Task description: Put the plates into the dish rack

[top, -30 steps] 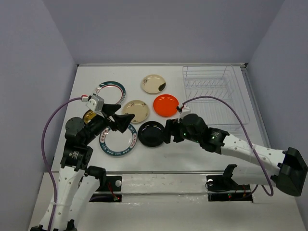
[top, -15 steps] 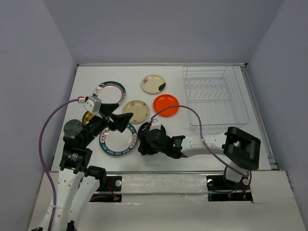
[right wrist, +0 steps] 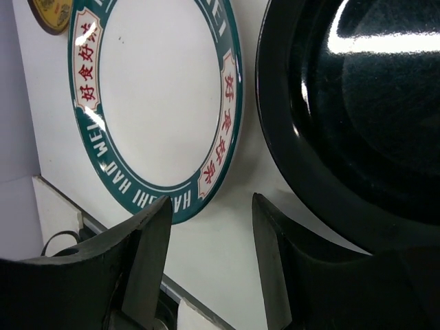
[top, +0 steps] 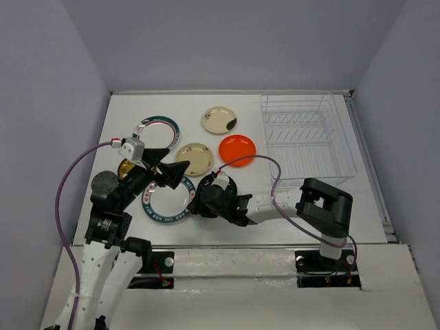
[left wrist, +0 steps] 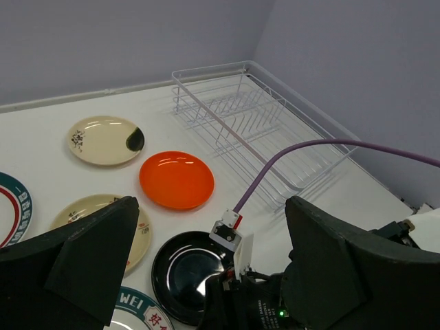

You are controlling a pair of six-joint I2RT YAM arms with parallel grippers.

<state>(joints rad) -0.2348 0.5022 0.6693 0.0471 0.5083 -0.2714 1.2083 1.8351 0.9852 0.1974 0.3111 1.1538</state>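
The plates lie flat on the white table. The glossy black plate [top: 218, 190] sits near the front, with an orange-red one [top: 237, 148] and a cream one [top: 194, 157] behind it. A teal-rimmed plate [top: 167, 204] lies to its left. My right gripper [top: 198, 204] is low at the black plate's near-left edge. In the right wrist view it [right wrist: 212, 201] stands open over bare table between the black plate [right wrist: 357, 103] and the teal-rimmed plate [right wrist: 158, 103]. My left gripper [top: 175, 162] hovers wide open above the plates. The dish rack [top: 307, 141] stands at the back right with no plates in it.
A second cream plate [top: 219, 119] with a dark patch and another teal-rimmed plate [top: 157, 128] lie at the back. A gold plate [top: 127, 167] is partly hidden under my left arm. The right arm's purple cable [left wrist: 289, 155] arcs over the table beside the rack.
My right arm has swung from the black plate's right side to its near-left edge, and its jaws have narrowed. The left arm has barely moved.
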